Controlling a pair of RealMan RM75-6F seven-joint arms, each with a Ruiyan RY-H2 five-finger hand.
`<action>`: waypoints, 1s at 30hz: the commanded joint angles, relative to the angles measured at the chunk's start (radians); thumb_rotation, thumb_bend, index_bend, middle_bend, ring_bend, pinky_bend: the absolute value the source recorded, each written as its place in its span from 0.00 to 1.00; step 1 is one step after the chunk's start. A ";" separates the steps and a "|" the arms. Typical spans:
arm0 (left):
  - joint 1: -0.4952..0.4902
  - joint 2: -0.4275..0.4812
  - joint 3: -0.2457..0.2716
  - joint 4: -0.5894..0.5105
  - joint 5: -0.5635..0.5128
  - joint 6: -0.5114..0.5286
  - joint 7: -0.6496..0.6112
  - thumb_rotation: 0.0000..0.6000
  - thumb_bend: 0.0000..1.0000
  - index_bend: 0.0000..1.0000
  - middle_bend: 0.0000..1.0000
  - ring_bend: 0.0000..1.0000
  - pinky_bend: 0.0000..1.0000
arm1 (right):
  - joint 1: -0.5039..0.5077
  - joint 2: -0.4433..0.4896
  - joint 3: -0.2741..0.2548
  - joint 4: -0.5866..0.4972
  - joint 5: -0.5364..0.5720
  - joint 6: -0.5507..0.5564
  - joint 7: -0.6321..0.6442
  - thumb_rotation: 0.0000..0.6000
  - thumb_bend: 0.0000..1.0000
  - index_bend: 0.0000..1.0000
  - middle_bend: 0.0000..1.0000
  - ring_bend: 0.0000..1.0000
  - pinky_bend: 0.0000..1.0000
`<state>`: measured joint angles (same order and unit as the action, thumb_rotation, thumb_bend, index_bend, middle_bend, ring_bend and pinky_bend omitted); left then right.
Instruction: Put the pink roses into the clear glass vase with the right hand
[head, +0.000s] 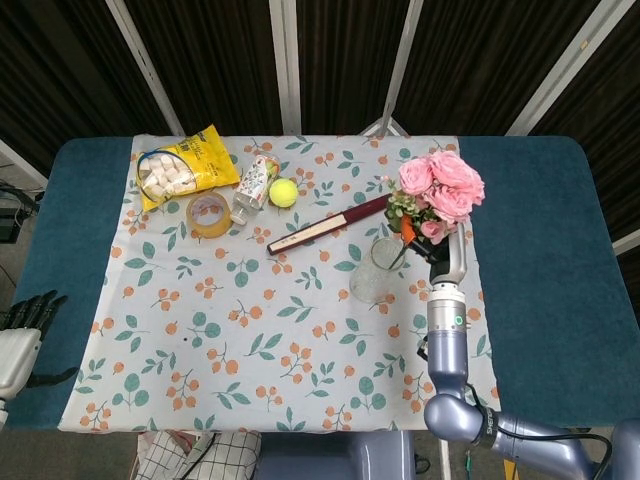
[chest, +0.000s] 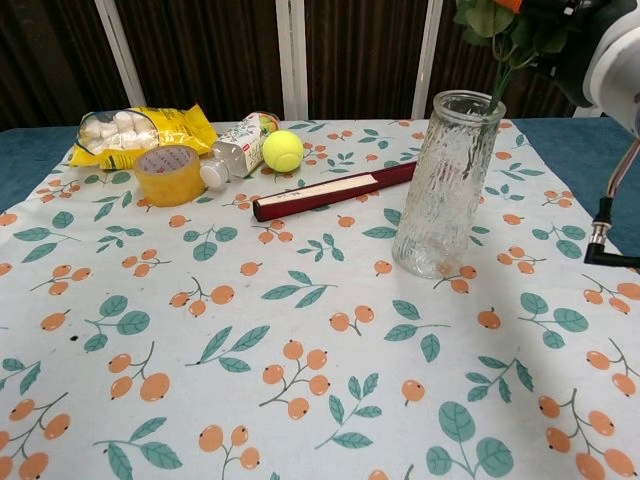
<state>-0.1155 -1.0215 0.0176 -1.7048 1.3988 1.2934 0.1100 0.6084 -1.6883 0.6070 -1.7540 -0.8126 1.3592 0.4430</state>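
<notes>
A bunch of pink roses (head: 442, 183) with green leaves hangs over the clear ribbed glass vase (head: 375, 268), which stands upright on the floral cloth. My right hand (head: 439, 251) grips the bunch from below and to the right of the vase, mostly hidden under the blooms. In the chest view the green stems (chest: 500, 84) slant down into the mouth of the vase (chest: 445, 185), and the right hand (chest: 572, 42) shows at the top right edge. My left hand (head: 22, 327) rests off the cloth at the near left, fingers spread, holding nothing.
Behind and left of the vase lies a dark red folded fan (head: 330, 223). Further left are a tennis ball (head: 283, 192), a small bottle (head: 257, 182) on its side, a tape roll (head: 209, 213) and a yellow snack bag (head: 180, 165). A black cable plug (chest: 604, 256) hangs near the right.
</notes>
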 joint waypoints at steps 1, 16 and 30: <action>0.000 0.000 0.000 -0.001 0.000 0.000 -0.002 1.00 0.00 0.00 0.00 0.00 0.00 | -0.010 -0.010 -0.020 0.011 -0.024 0.002 -0.004 1.00 0.50 0.63 0.53 0.32 0.11; 0.000 0.003 0.004 0.000 0.005 0.003 -0.008 1.00 0.00 0.00 0.00 0.00 0.00 | -0.030 -0.063 -0.052 0.019 -0.079 0.020 -0.012 1.00 0.49 0.55 0.43 0.21 0.05; -0.002 0.006 0.005 -0.001 0.001 -0.003 -0.015 1.00 0.00 0.00 0.00 0.00 0.00 | -0.016 -0.120 -0.058 0.068 -0.100 0.013 -0.050 1.00 0.50 0.44 0.35 0.14 0.02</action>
<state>-0.1173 -1.0155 0.0228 -1.7056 1.4004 1.2910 0.0949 0.5921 -1.8060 0.5495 -1.6897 -0.9135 1.3751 0.3948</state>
